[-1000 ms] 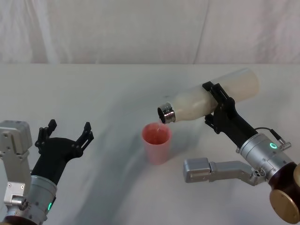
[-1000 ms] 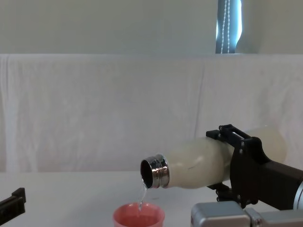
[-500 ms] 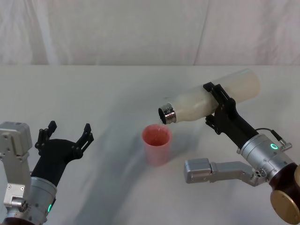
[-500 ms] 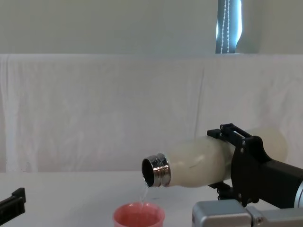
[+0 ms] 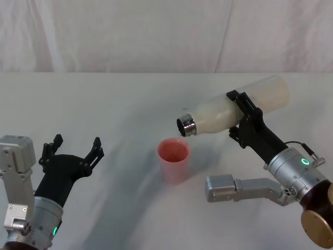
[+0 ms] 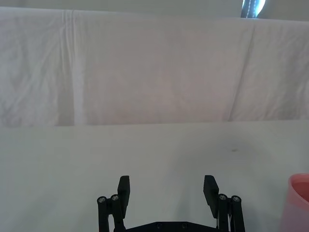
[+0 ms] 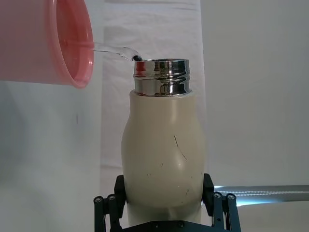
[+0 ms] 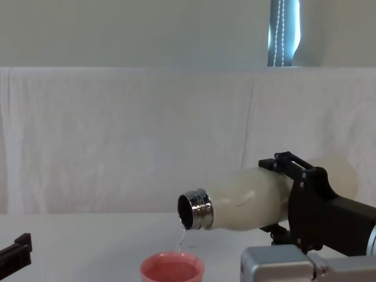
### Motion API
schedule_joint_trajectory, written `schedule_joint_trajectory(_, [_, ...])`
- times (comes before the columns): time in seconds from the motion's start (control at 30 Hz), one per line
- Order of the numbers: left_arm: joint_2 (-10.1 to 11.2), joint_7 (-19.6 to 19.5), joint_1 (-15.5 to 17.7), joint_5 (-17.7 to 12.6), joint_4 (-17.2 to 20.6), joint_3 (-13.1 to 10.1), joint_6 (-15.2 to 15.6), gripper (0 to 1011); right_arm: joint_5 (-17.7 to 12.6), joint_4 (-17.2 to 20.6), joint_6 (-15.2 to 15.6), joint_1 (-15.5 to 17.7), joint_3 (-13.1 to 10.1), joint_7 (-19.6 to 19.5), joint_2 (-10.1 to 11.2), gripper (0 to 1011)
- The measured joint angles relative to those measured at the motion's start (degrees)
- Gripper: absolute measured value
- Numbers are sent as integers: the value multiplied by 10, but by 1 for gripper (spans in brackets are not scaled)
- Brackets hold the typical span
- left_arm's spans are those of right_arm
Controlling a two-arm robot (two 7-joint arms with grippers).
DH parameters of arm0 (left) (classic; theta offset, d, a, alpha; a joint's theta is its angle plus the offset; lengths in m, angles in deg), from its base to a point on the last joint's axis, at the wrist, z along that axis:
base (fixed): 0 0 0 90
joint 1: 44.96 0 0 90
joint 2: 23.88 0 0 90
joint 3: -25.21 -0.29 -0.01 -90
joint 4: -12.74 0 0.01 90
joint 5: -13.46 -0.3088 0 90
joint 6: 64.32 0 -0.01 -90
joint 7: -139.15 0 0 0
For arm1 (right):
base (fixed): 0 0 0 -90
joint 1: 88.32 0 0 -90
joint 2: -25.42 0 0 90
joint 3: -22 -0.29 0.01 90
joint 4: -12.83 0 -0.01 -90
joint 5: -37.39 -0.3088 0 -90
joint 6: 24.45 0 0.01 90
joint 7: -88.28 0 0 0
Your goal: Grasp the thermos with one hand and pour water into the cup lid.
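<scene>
Left gripper (image 5: 73, 147): lower left of the head view, above the table (image 5: 119, 99); fingers spread wide, holding nothing, idle.
Cup lid (image 5: 174, 160): centre of the head view, upright on the table, mouth up, just below the thermos neck. Judged light and easy to tip; thin smooth wall, so a nudge from the neck would likely shift it.
Water (image 8: 180, 238): thin stream falling from the neck into the cup lid, at lower centre of the chest view.
Thermos (image 5: 234, 108): centre right of the head view, tilted near horizontal, steel neck (image 5: 186, 124) lowest and pointing left.
Handling: rigid body, smooth and probably slippery; weight judged to shift as the water moves.
Hold point: mid-body, below the shoulders, away from the neck.
Right gripper (image 5: 244, 115): right of the head view, fingers clamped on the thermos mid-body.
</scene>
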Motion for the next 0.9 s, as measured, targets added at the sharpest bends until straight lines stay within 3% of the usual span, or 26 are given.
schedule_joint_trajectory(0.17, [0,0,0,0,0,0,0,1001,-25,2,-6,8,-9,0,-5,951])
schedule_joint_trajectory(0.4, [0,0,0,0,0,0,0,1001,-111,8,-38,32,-42,1,-30,951])
schedule_joint_trajectory(0.63, [0,0,0,0,0,0,0,1001,-151,11,-53,43,-60,9,-44,951])
schedule_joint_trajectory(0.9, [0,0,0,0,0,0,0,1001,-222,14,-69,59,-94,28,-71,951])
